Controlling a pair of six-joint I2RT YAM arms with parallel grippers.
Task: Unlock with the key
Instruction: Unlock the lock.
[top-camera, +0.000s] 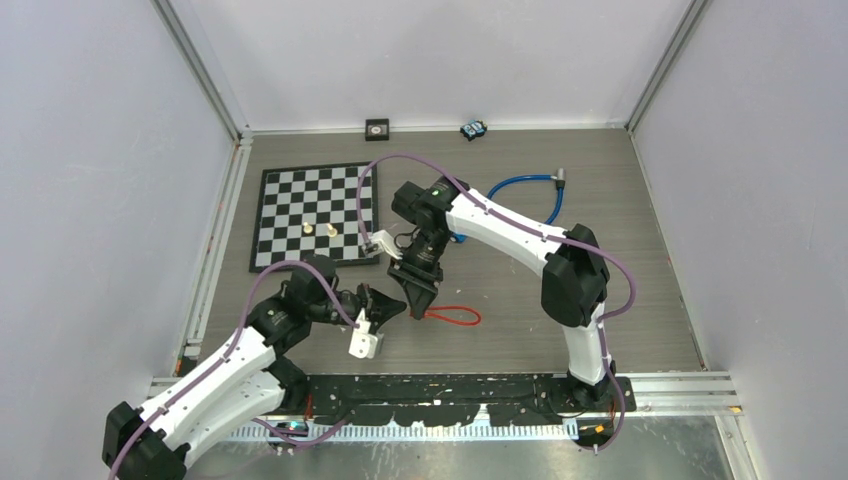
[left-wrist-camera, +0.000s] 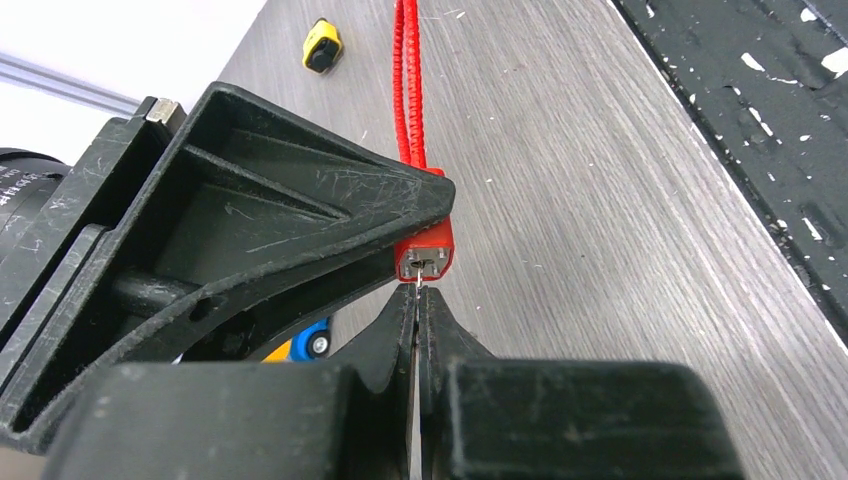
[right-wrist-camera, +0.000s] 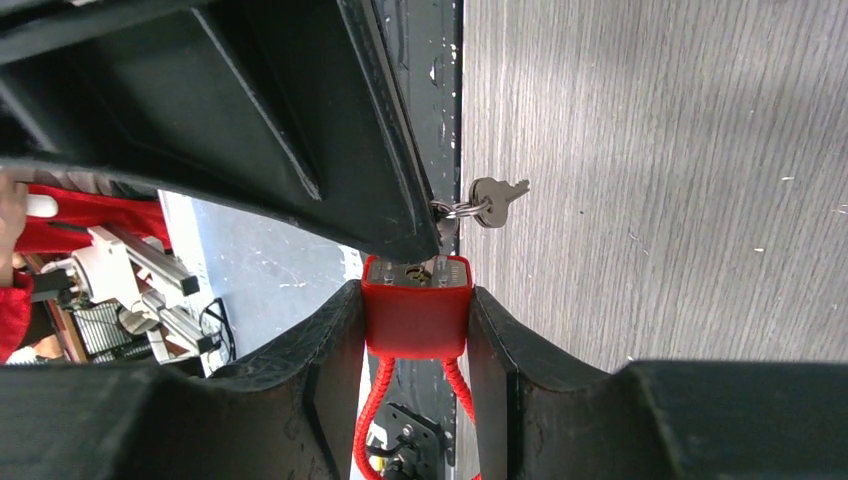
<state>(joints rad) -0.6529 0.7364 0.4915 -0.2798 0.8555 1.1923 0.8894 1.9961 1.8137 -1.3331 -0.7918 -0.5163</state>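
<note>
No readable writing anywhere

Nothing in the three views can be read as a word, number, brand or sign. In the left wrist view, the black lens ring (left-wrist-camera: 20, 180) at the far left edge carries a few faint white characters, too small and cut off to make out. Any stamp on the keys (right-wrist-camera: 490, 195) or on the face of the red lock (right-wrist-camera: 415, 318) is too small to tell.
</note>
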